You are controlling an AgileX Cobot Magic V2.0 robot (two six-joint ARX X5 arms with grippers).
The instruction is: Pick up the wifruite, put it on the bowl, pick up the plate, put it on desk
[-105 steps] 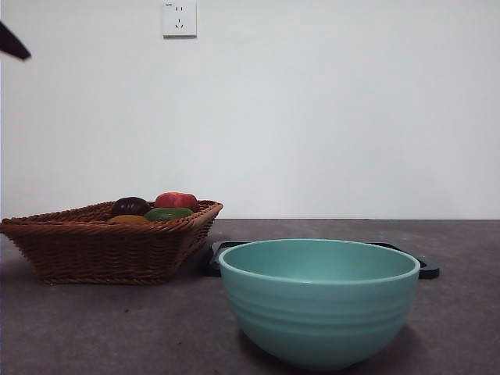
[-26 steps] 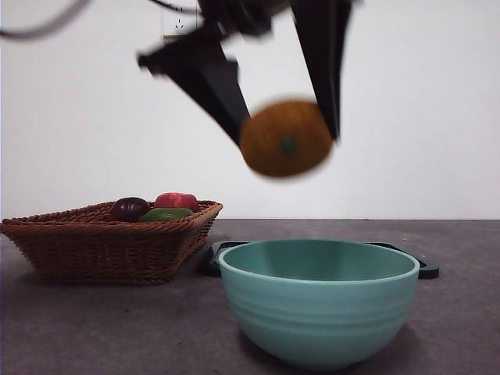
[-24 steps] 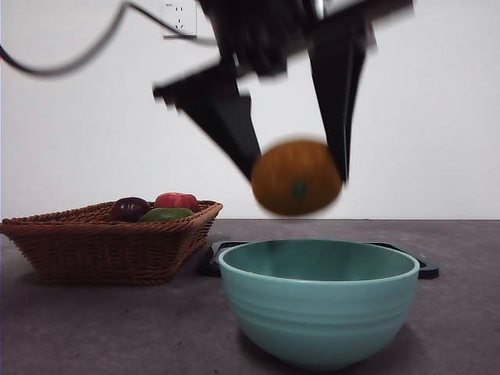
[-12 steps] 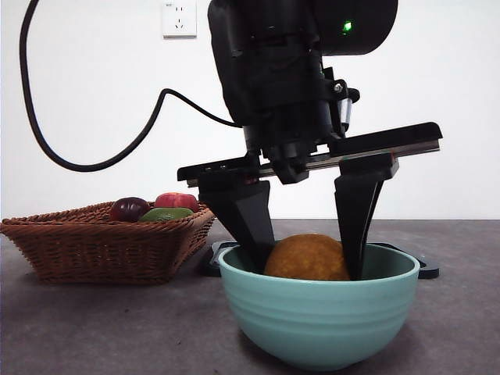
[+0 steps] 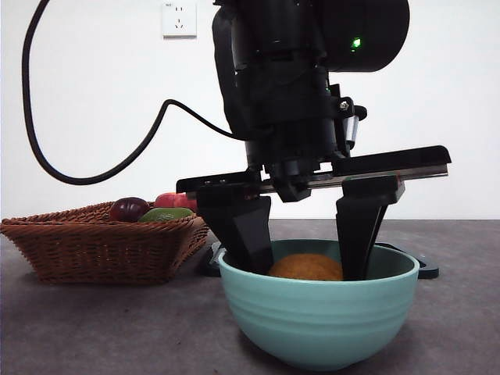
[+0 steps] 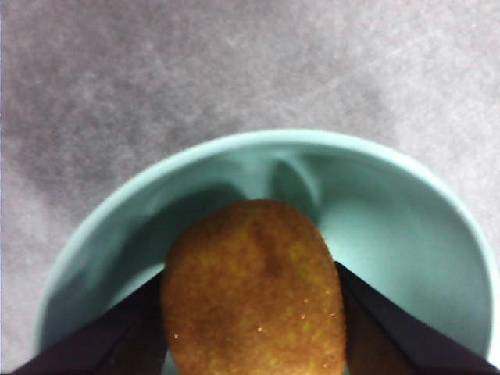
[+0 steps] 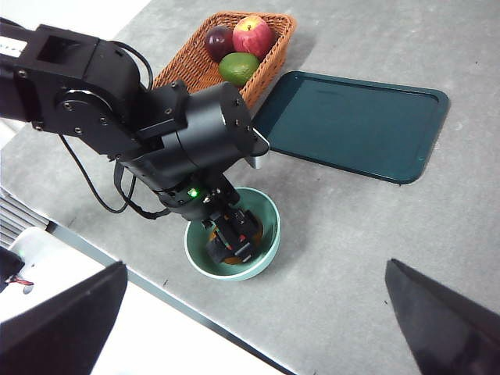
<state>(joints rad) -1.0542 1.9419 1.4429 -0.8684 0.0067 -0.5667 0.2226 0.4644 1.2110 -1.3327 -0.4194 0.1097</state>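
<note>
The orange-brown wifruite (image 5: 306, 267) sits low inside the teal bowl (image 5: 320, 312) at the front of the desk (image 5: 117, 328). My left gripper (image 5: 306, 258) reaches down into the bowl, its black jaws pressed on both sides of the wifruite (image 6: 254, 289). The bowl's rim (image 6: 406, 164) rings the fruit in the left wrist view. The dark green plate (image 7: 351, 125) lies flat behind the bowl, next to the basket; only its edge (image 5: 426, 269) shows in the front view. My right gripper (image 7: 254, 273) hangs high above the table, open and holding nothing.
A brown wicker basket (image 5: 94, 242) at the left holds a dark purple fruit (image 5: 129, 208), a green fruit (image 5: 166, 213) and a red apple (image 7: 251, 33). The left arm's black cable (image 5: 78, 176) loops above the basket. The table's near edge (image 7: 156, 293) runs close to the bowl.
The left gripper took the wifruite from the basket, carried it over the bowl and lowered it inside. In the last half second the fruit sank deeper into the bowl.
</note>
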